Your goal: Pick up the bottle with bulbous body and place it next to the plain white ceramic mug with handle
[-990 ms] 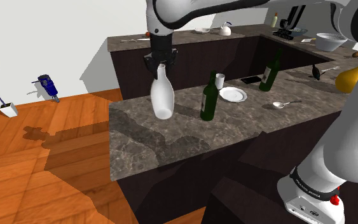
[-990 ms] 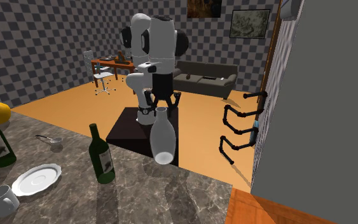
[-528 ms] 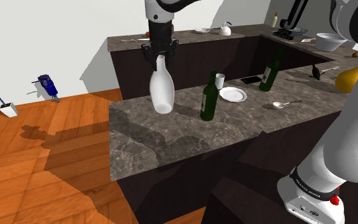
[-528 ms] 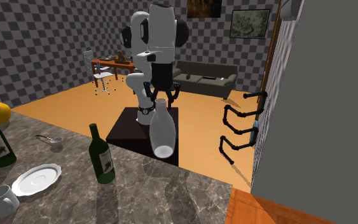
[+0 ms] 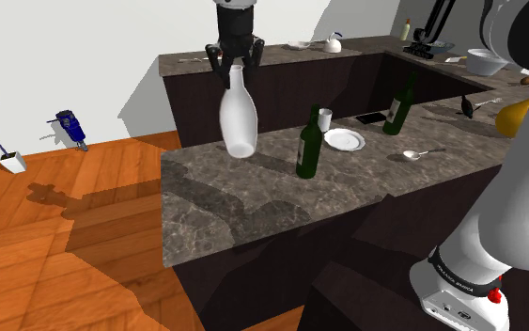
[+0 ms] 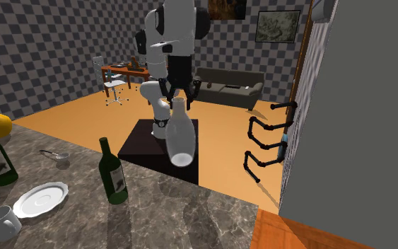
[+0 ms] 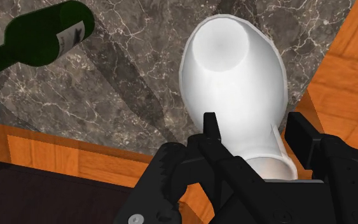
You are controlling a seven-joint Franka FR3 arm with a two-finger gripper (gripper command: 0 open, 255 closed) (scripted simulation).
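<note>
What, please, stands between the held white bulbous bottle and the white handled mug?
A dark green wine bottle stands upright on the dark marble counter between the white bulbous bottle, clasped in the gripper, and the white mug.

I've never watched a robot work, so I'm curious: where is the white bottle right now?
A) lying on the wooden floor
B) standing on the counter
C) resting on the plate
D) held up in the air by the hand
D: the hand clasps the white bottle by its neck, and its base hangs above the marble counter without touching it.
</note>
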